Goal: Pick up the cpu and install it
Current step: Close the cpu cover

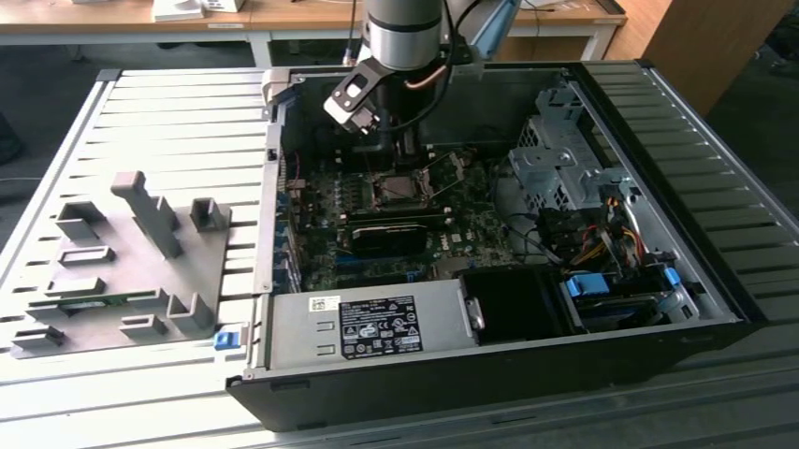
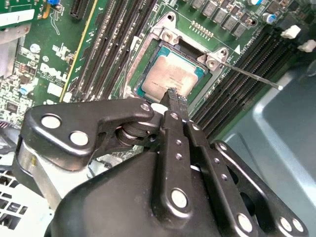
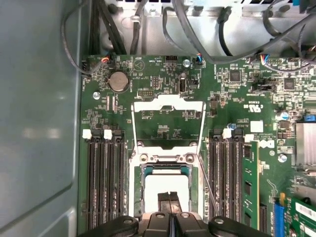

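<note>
The cpu [image 2: 170, 74], a small square chip with a silvery top, lies flat inside the motherboard socket [image 2: 148, 54]. In the first wrist view the cpu [image 3: 165, 183] looks bright white within the socket frame. My gripper [image 2: 174, 95] hangs straight over it, its two black fingers pressed together, their tips at or just above the chip's edge. I cannot tell whether they touch it. The same shut gripper [image 3: 169, 197] is seen in the first wrist view. In the exterior view the arm [image 1: 402, 37] reaches down into the open computer case over the socket [image 1: 399, 189].
The socket's metal load plate [image 3: 168, 118] stands flipped open and its thin lever [image 2: 247, 75] sticks out sideways. Black memory slots [image 3: 103, 187] flank the socket, with a green memory stick [image 3: 249, 187] in one. A grey holder plate [image 1: 112, 271] lies outside the case [image 1: 500, 374].
</note>
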